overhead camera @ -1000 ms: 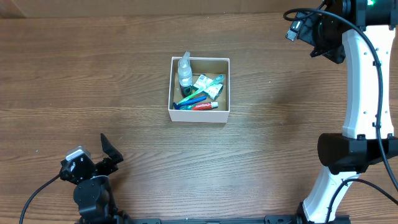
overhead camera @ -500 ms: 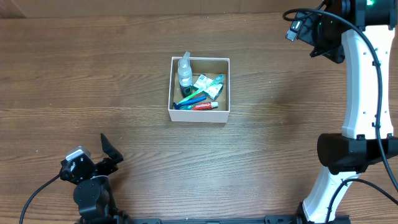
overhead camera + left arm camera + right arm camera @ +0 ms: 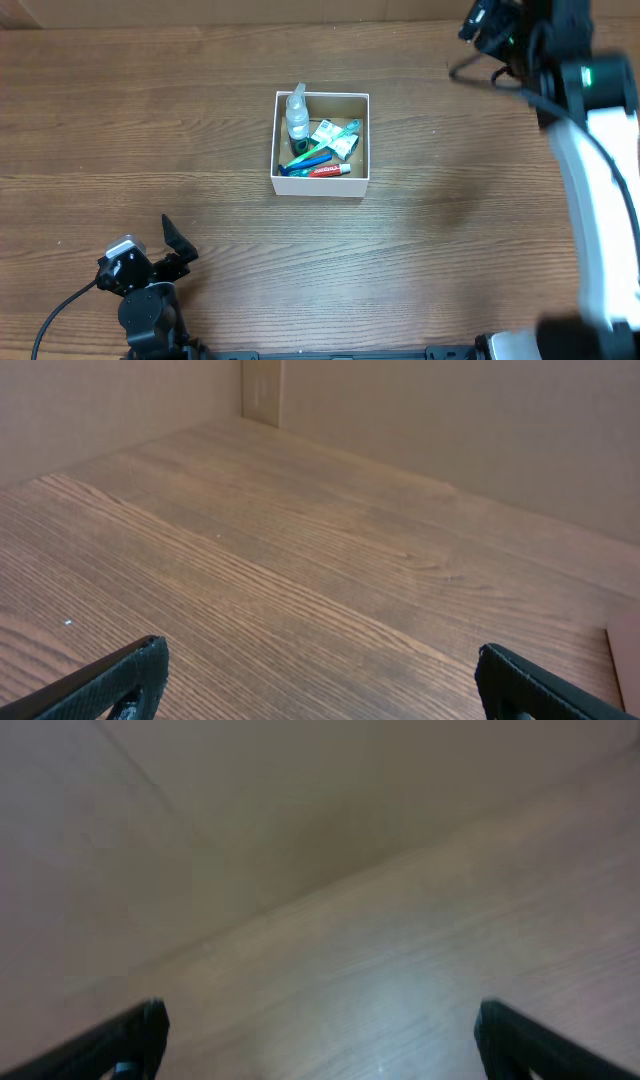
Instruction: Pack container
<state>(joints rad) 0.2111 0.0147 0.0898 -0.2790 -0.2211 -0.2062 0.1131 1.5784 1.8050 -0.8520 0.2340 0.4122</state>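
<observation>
Container, square-on, open side up

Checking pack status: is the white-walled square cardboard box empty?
No, the white-walled cardboard box holds a clear plastic bottle, a red-and-white tube and toothbrushes.

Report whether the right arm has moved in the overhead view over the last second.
Yes. Measured against the box, which has stayed put, the right arm has swung: its wrist end is nearer the top edge and its white link slants further right.
</observation>
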